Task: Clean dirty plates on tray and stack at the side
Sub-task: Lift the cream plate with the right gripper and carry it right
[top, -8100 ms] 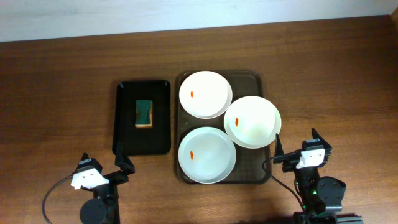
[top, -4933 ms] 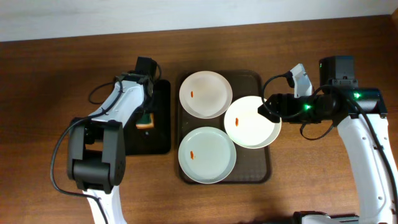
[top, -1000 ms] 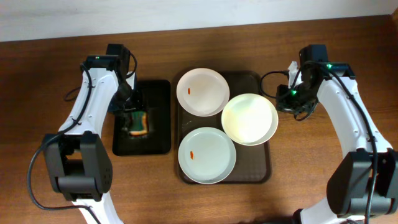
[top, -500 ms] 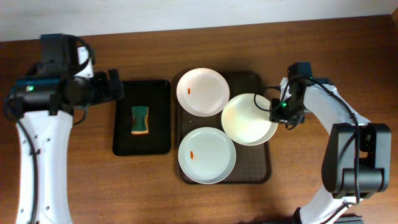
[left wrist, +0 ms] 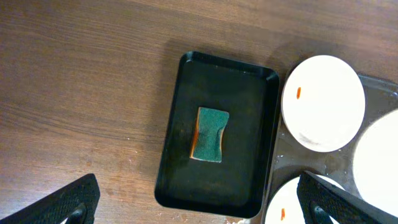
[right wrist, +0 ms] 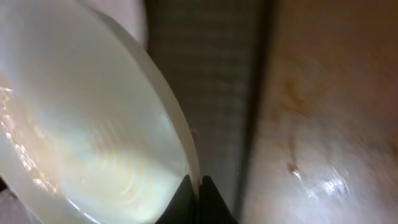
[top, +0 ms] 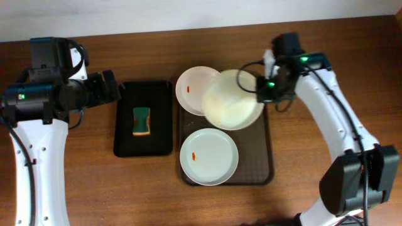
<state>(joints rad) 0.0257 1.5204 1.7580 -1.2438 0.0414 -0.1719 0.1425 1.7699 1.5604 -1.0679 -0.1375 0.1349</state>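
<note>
Risks, as judged.
- Nearest, the lower-centre plate point(top: 209, 156) lies flat on the tray point(top: 257, 166), with an orange smear left of its middle. It looks to be at no risk.
- The held plate point(top: 231, 99) is raised aslant above the tray, upper centre, overlapping the upper plate point(top: 193, 94).
- The right gripper point(right wrist: 196, 186) is pinched tight on its thin rim alone. The glossy edge may slip or swing and strike the plate beneath.
- The left gripper point(top: 112, 88), upper left, has its jaws wide apart and empty, clear of the sponge point(left wrist: 209, 134). The one-edge hold may tire before a wipe comes.

Materials.
- The plates are round, shallow, smooth and glossy white.
- The tray is dark brown and textured, with a raised rim and rounded corners.
- The black tray point(left wrist: 249, 112) is narrower and smooth.
- The sponge has a green top, an orange-yellow underside and waisted sides.
</note>
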